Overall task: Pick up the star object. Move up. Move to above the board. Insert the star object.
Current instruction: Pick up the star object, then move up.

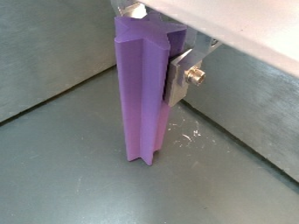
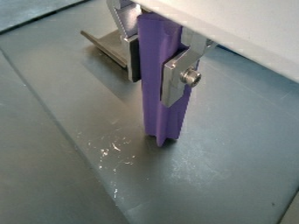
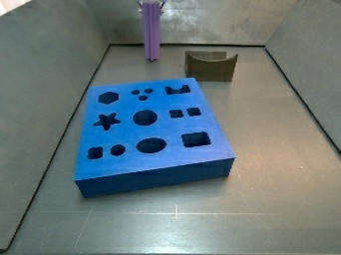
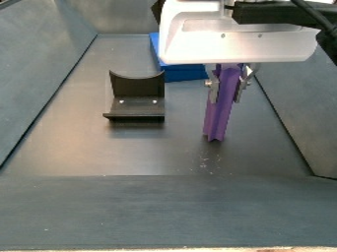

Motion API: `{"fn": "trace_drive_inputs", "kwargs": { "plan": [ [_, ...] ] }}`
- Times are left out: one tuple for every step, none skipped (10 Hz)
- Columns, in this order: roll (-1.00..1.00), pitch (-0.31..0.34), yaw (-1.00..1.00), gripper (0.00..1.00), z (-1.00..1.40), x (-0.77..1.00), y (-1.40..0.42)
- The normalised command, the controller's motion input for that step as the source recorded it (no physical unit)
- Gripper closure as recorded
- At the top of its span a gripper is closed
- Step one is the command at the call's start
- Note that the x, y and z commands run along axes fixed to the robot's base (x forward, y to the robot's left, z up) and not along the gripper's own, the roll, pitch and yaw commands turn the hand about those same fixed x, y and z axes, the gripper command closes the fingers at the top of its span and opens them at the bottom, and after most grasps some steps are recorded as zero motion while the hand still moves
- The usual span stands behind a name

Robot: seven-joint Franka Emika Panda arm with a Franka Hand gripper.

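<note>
Gripper (image 4: 227,79) around upright (vertical) star object (image 4: 222,103)

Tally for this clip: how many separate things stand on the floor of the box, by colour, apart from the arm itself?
Purple: 1, the star object, upright, with the gripper at its upper part, jaws on either side of it.
Blue: 1, the board.
Dark olive-brown: 1, the fixture.
Total: 3

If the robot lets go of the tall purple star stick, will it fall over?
Probably not. The star object stands upright, though tall and slim on a small end, so it looks tippy. The gripper clamps its upper part. Its ridged sides likely stop rolling, and it looks stiff.
</note>
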Motion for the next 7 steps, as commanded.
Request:
{"fn": "trace_drive_inputs", "kwargs": {
  "plan": [
    [0.00,0.000,0.00,1.00,0.00,0.00,0.00],
    [0.00,0.000,0.00,1.00,0.00,0.00,0.00],
    [0.00,0.000,0.00,1.00,0.83,0.00,0.00],
    [0.00,0.021,-0.05,1.00,0.79,0.00,-0.05],
    [0.01,0.075,-0.05,1.00,0.60,-0.01,-0.03],
    [0.02,0.087,-0.05,1.00,0.50,-0.02,-0.01],
    [0.04,0.095,-0.03,1.00,0.29,-0.01,0.00]
  ]
}}
